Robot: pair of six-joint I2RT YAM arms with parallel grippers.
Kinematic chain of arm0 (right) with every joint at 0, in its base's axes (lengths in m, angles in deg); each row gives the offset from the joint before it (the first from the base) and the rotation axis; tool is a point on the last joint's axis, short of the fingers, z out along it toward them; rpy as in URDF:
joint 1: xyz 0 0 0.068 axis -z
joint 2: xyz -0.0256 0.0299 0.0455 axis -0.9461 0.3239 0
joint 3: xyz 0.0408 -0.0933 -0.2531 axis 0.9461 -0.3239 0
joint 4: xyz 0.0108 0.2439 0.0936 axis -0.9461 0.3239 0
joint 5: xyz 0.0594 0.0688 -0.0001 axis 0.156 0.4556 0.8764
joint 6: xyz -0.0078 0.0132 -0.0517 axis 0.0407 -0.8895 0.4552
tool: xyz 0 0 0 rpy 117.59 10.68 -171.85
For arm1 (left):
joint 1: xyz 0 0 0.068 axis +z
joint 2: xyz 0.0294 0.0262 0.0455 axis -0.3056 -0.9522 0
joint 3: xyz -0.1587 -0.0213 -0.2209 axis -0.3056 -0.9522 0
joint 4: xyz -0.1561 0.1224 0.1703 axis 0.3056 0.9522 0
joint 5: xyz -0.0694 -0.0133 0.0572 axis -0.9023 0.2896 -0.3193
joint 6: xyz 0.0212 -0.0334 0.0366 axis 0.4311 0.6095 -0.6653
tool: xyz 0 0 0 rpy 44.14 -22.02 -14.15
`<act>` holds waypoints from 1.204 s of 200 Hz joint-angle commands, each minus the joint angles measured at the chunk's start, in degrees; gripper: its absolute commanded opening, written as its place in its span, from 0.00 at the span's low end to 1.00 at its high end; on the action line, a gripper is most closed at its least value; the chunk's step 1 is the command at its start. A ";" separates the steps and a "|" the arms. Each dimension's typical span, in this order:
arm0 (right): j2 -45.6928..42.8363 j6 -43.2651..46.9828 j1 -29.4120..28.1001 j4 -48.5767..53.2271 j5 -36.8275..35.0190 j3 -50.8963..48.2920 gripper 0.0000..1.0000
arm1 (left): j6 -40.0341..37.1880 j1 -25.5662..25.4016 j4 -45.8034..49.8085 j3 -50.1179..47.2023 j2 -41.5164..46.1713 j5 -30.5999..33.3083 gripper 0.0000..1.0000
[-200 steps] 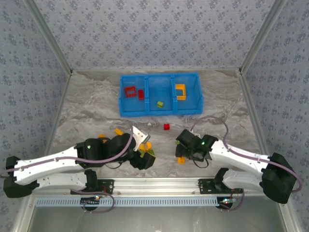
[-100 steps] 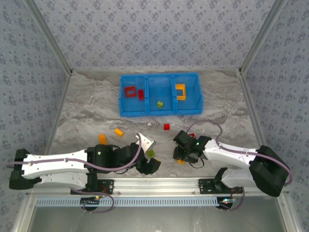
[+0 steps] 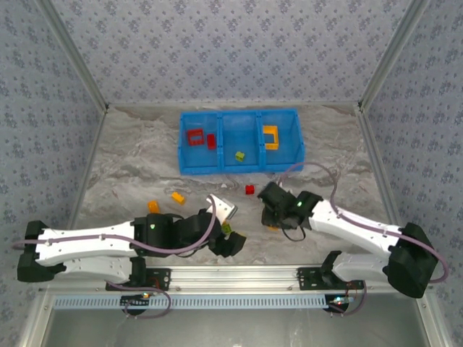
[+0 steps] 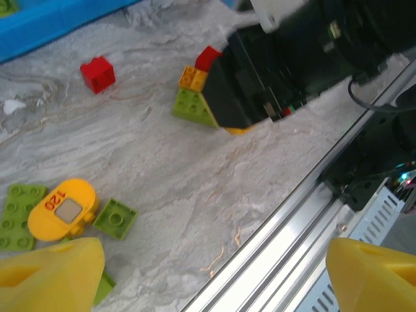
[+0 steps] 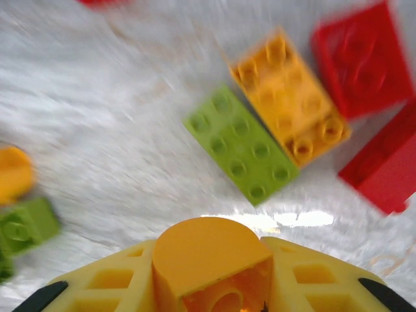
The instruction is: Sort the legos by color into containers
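Note:
The blue three-compartment container (image 3: pixel 189 165) stands at the back; it holds a red frame (image 3: pixel 194 136), a small green brick (image 3: pixel 239 155) and an orange frame (image 3: pixel 270 136). My right gripper (image 5: pixel 211 276) is shut on a rounded orange lego (image 5: pixel 205 257), lifted over a green lego (image 5: pixel 244 153), an orange one (image 5: pixel 292 97) and red ones (image 5: pixel 361 58). From above, that gripper (image 3: pixel 273 211) hangs near a red cube (image 3: pixel 249 189). My left gripper (image 4: pixel 214 279) is open and empty, high near the front rail (image 4: pixel 305 214), beside a yellow "120" piece (image 4: pixel 62 209) and green plates (image 4: pixel 115 219).
Two orange bricks (image 3: pixel 177 196) lie left of centre behind the left arm (image 3: pixel 94 242). The red cube (image 4: pixel 97 73) sits alone in front of the bin. The metal rail (image 3: pixel 239 273) bounds the near edge, and the patterned walls close in the sides.
My right gripper has closed on the orange lego and drawn back from the front rail toward the bin with it. The left gripper shifted slightly right and stays open.

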 commanded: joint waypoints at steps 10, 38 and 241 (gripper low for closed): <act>3.47 15.04 11.16 7.34 -6.60 13.01 0.34 | -1.95 3.70 -2.50 7.99 -5.93 0.43 0.89; 15.60 25.19 21.86 3.76 -6.76 26.88 0.33 | -3.42 10.41 -5.22 12.35 -11.40 -3.74 0.89; 67.23 36.70 32.30 8.46 -12.38 78.27 0.59 | -8.77 20.76 -7.98 30.34 -28.06 -1.91 0.89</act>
